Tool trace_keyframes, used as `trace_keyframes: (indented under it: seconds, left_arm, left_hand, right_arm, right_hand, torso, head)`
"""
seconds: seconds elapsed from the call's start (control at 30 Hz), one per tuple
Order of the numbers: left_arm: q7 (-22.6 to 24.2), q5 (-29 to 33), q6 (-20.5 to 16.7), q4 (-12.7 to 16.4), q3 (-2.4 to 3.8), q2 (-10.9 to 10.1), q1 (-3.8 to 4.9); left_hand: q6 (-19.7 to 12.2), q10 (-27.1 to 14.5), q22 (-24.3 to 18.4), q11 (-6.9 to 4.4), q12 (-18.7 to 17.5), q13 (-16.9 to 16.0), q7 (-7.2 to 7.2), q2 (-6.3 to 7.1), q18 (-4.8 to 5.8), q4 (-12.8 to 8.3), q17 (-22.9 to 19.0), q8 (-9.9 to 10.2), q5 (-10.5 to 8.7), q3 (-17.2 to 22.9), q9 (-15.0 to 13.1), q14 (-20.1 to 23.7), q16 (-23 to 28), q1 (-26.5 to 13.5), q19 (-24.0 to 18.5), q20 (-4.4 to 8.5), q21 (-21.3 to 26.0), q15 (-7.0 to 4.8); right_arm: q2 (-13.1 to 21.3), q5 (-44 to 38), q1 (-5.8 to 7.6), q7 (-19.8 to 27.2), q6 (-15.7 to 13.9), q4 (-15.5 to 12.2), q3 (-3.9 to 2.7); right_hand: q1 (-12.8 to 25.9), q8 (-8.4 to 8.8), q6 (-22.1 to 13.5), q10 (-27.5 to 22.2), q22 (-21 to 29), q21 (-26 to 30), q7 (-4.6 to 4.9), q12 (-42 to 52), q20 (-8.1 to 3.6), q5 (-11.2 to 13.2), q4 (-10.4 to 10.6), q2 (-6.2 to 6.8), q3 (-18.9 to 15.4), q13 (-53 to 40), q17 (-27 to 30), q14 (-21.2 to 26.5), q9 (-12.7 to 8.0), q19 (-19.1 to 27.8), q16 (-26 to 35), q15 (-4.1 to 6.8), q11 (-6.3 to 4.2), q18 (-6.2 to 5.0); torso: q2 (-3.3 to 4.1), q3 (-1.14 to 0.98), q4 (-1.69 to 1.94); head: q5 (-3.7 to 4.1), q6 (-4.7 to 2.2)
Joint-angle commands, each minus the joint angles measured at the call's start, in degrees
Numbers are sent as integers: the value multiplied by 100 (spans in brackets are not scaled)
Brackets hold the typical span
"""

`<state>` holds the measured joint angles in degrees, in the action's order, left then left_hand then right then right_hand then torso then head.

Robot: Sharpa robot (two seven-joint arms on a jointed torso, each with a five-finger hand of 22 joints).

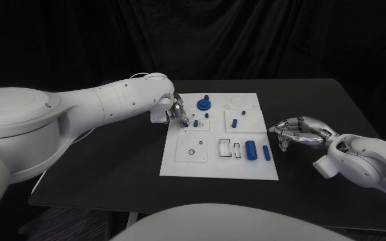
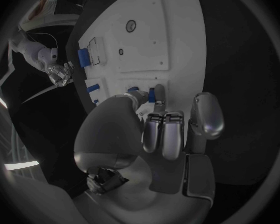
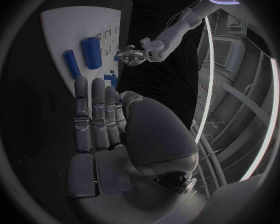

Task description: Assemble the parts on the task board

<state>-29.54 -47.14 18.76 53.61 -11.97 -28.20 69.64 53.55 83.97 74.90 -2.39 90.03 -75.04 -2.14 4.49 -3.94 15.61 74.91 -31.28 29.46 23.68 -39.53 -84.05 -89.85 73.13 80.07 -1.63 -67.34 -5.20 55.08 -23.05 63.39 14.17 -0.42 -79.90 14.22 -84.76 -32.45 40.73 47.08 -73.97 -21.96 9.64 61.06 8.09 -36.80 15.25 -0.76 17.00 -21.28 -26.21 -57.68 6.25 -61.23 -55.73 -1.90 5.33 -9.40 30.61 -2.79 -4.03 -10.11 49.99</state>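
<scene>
Black counter (image 1: 322, 93) against a black curtain (image 1: 241, 23); white task board (image 1: 217, 165) lies flat in the middle of it. Left arm (image 1: 88, 107) reaches in over the board's left edge, and its bulk hides part of that edge in the head view.

Board carries blue parts: a round disc part (image 1: 204, 105) near the far side, a small peg (image 1: 234, 123) right of centre, a thick cylinder (image 1: 250, 149) and a thin rod (image 1: 266, 152) side by side near the right edge. White rectangular slots (image 1: 231, 149) sit just left of the cylinder.

Left hand (image 1: 174, 112) is over the board's upper left; in the wrist view its fingertips (image 2: 160, 103) close on a small blue part (image 2: 159, 93).

Right hand (image 1: 296, 132) rests off the board to its right, fingers loosely curled, holding nothing.
</scene>
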Motion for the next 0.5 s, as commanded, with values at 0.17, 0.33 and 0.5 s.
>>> trace_keyframes:
  seconds: [0.17, 0.33, 0.5]
  left_arm:
    - [150, -230, -156, 62, -10, 5, -38]
    - [82, -235, -119, 52, -11, 18, -64]
    - [-49, -237, -73, 14, -11, 25, -98]
  left_hand:
    - [59, 603, 853, 21, -3, -1496, 41, 19, -102, 11, 1509, -4, -138, -24, -2, -595, -15, -13, -14, -10, -28, 46]
    - [78, 603, 840, 21, -3, -1496, 46, 22, -109, 95, 1509, 12, -794, -275, 18, -595, -15, -190, -35, -12, 16, 46]
    - [87, 603, 828, 57, -3, -1496, 3, 13, -115, 110, 1509, 136, -2071, -946, 122, -595, -15, -889, -56, -32, 66, 74]
  right_arm:
    - [0, -8, -12, -91, 79, 1, -3]
    - [4, -8, -12, -113, 89, -1, -3]
    - [4, -8, -12, -136, 105, 4, -3]
  right_hand:
    - [-4, -30, -25, -36, -5, -35, 7, 10, -12, 12, -2, -15, 30, 6, 6, 26, -8, 42, -36, -3, 9, -100]
    - [-4, -30, -25, -36, -5, -35, 7, 10, -12, 12, -2, -15, 30, 6, 6, 26, -8, 42, -36, -3, 9, -100]
    - [0, -31, -27, -38, -5, -35, 9, 10, -10, 18, 3, -21, 31, 7, 8, 29, -9, 44, -36, -5, 11, -99]
  torso:
    - [2, -1, -3]
    - [4, -1, -5]
    - [3, -3, -5]
  head:
    - [-1, 1]
    - [1, 1]
    - [-1, 1]
